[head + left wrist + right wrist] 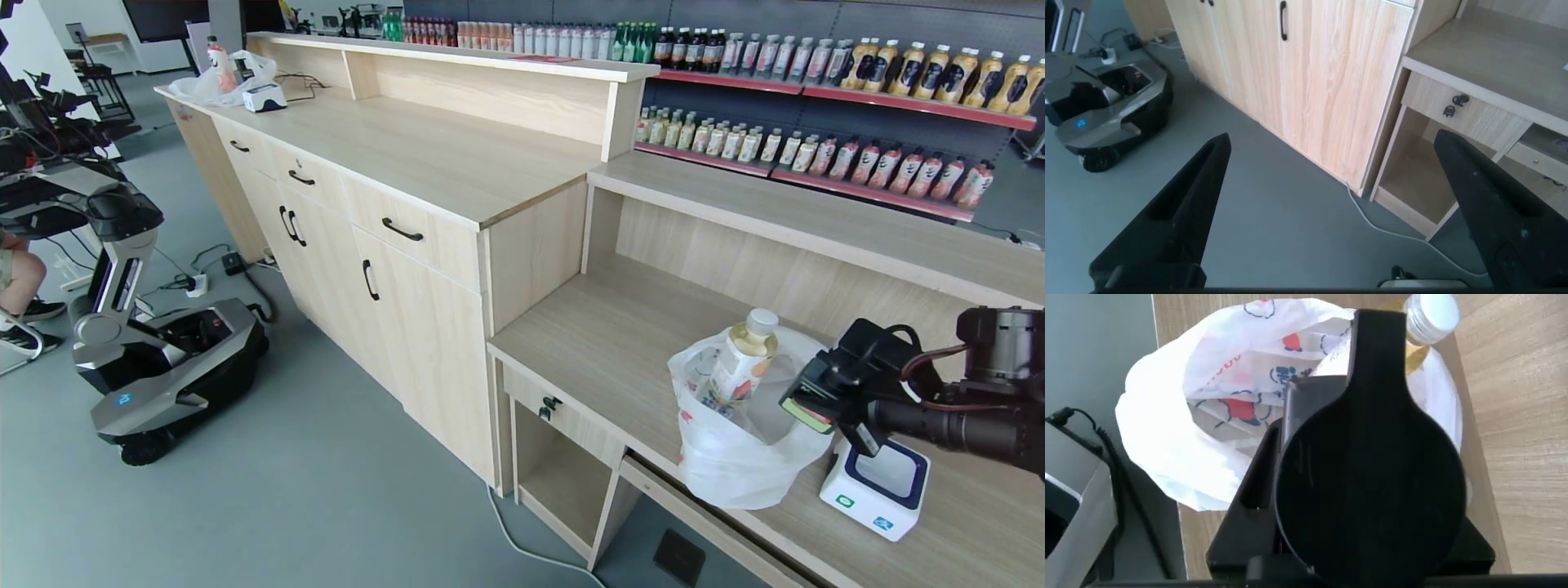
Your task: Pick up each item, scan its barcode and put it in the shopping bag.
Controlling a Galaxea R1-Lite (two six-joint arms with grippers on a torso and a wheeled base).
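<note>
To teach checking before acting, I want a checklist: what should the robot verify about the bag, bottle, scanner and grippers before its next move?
1. Bag open on the desk: ok.
2. Bottle inside the bag, cap up: ok.
3. Scanner on the desk beside the bag: ok.
4. Left gripper open and empty: ok.
5. Right gripper by the bag, holding a black item: ok.

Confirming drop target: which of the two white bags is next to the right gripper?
The shopping bag on the low desk, close by the right gripper; the other bag sits far off on the tall counter.
</note>
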